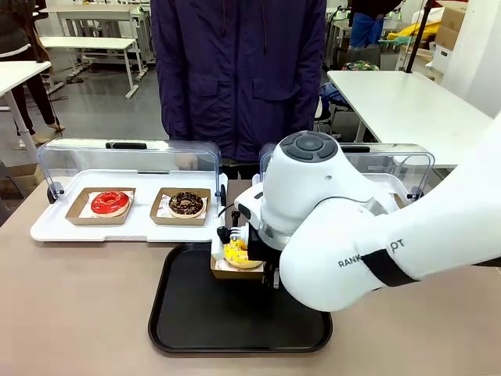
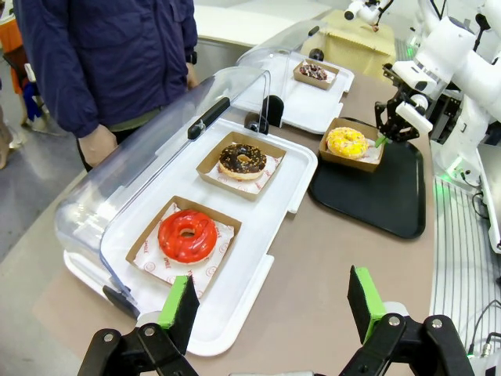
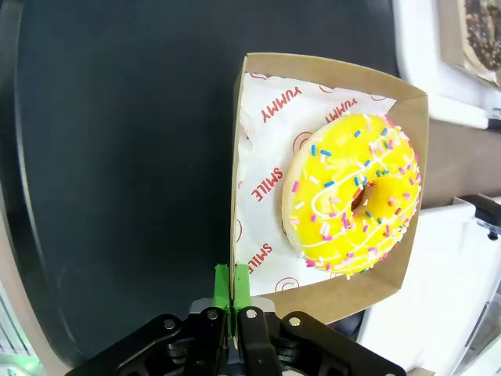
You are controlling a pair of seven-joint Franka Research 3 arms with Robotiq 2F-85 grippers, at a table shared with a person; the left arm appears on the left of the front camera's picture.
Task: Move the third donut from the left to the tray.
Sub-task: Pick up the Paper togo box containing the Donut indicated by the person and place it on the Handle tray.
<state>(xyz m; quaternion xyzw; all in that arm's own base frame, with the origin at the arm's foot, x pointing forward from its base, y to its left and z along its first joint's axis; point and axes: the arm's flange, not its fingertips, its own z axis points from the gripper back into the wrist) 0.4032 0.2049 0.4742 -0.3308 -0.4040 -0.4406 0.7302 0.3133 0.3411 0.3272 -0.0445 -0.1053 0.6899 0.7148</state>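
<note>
Across the worktop (image 1: 78,313) in the front view, my right arm reaches over the black tray (image 1: 188,321), hiding most of its pincer; the yellow donut (image 1: 235,254) in its brown cardboard holder (image 1: 227,272) sits over the tray's far edge. Behind it, a white tray (image 1: 55,229) with a raised clear lid (image 1: 78,160) carries a red-glazed donut (image 1: 109,203) and a chocolate donut (image 1: 186,204), and a person in a dark jacket (image 1: 235,70) stands at the far side.

Through the left wrist view, my left pincer (image 2: 274,301) hangs open above the worktop near the white tray's corner, its green pads (image 2: 176,301) well apart and holding nothing. Farther off, my right pincer (image 2: 383,139) meets the holder's edge over the black tray.

Down the right wrist view, my right pincer (image 3: 232,286) is clamped tight on the holder's thin side wall, green pads pressed together on the cardboard. The yellow donut lies on printed paper (image 3: 262,157) inside the holder, black tray beneath.
</note>
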